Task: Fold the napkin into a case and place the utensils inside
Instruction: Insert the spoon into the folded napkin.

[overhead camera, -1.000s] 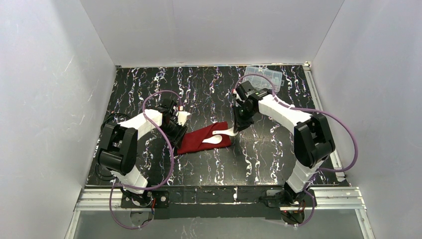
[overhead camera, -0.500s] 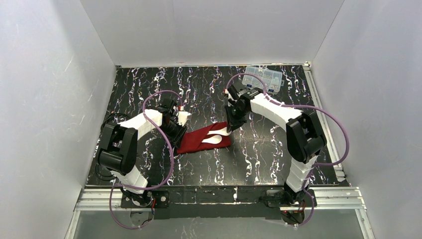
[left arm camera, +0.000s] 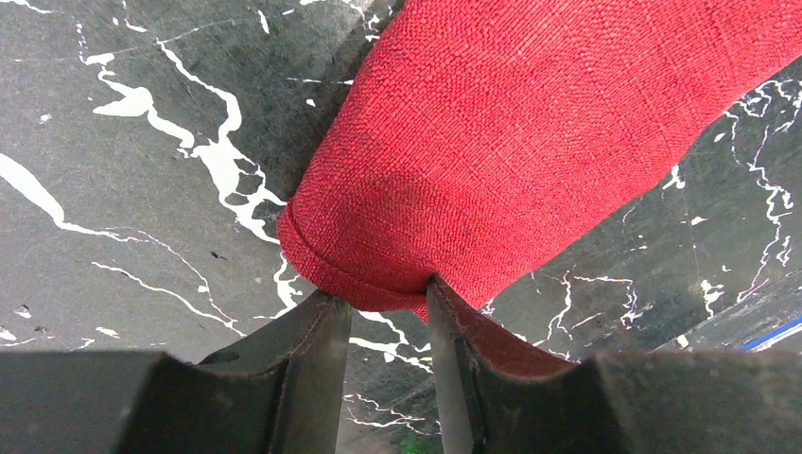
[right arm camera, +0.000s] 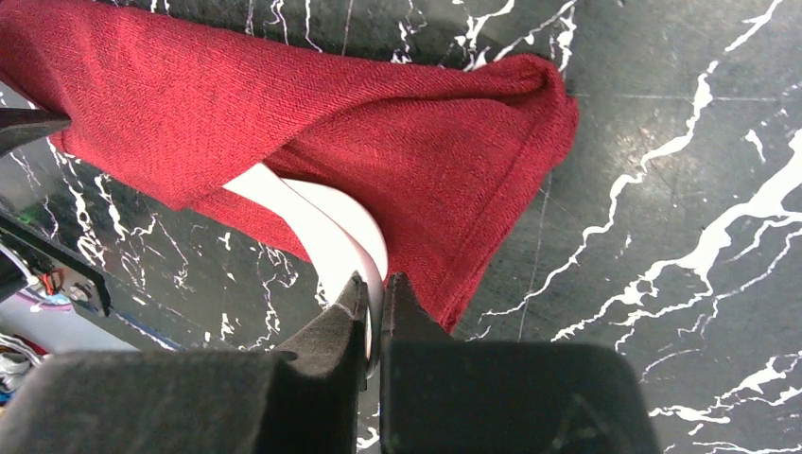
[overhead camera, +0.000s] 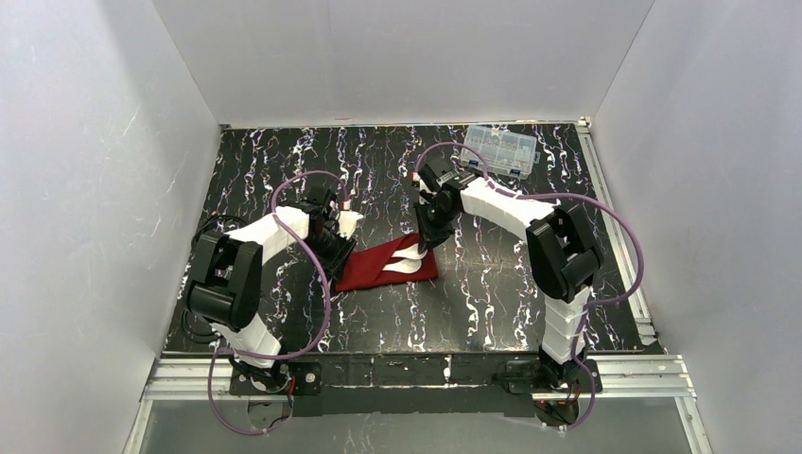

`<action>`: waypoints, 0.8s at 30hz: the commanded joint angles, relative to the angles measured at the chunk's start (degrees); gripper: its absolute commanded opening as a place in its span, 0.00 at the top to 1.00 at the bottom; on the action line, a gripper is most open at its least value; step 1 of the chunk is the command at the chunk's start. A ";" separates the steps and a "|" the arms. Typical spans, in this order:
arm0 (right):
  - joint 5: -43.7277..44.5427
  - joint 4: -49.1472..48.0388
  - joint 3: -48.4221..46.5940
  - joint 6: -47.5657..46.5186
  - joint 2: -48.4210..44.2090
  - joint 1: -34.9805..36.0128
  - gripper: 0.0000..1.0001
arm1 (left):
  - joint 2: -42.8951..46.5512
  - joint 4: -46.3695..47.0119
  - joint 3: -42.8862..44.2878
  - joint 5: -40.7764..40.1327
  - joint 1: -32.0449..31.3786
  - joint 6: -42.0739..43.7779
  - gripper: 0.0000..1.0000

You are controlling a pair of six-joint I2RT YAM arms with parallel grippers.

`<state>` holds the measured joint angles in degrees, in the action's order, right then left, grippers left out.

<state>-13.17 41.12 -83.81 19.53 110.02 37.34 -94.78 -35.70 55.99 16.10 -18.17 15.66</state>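
The napkin [overhead camera: 383, 267] lies mid-table, folded into a long deep red case. In the left wrist view its rounded end [left arm camera: 530, 142] sits between the tips of my left gripper [left arm camera: 383, 298], which pinch it with a gap behind. My right gripper [overhead camera: 423, 238] is at the case's right end, shut on a white utensil [right arm camera: 331, 236] whose far part runs under a cloth fold [right arm camera: 284, 104]. A second white utensil [overhead camera: 409, 269] lies on the case just in front of the held one.
A clear plastic compartment box [overhead camera: 501, 149] stands at the back right of the black marbled table [overhead camera: 492, 293]. White walls close in the back and both sides.
My right arm has swung left and carried its utensil over the case's right end and under the fold. The left arm and the napkin have stayed in place.
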 commanded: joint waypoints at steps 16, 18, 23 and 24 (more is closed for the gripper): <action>-3.18 -3.06 -6.51 0.16 5.92 3.41 0.99 | -0.49 -1.28 1.48 1.21 0.20 2.40 0.68; -3.34 -3.45 -6.59 0.32 6.26 3.81 0.98 | -0.50 -1.22 1.49 1.35 0.16 2.44 0.69; -3.72 -3.97 -7.37 0.51 7.13 4.58 0.94 | -0.64 -1.27 1.66 1.34 0.20 2.76 0.69; -4.05 -4.26 -7.23 0.59 7.10 4.60 0.92 | -0.71 -1.34 1.70 1.31 0.23 2.86 0.69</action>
<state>-15.86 38.54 -88.86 19.55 115.68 40.88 -95.29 -36.07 56.25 16.36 -18.13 17.45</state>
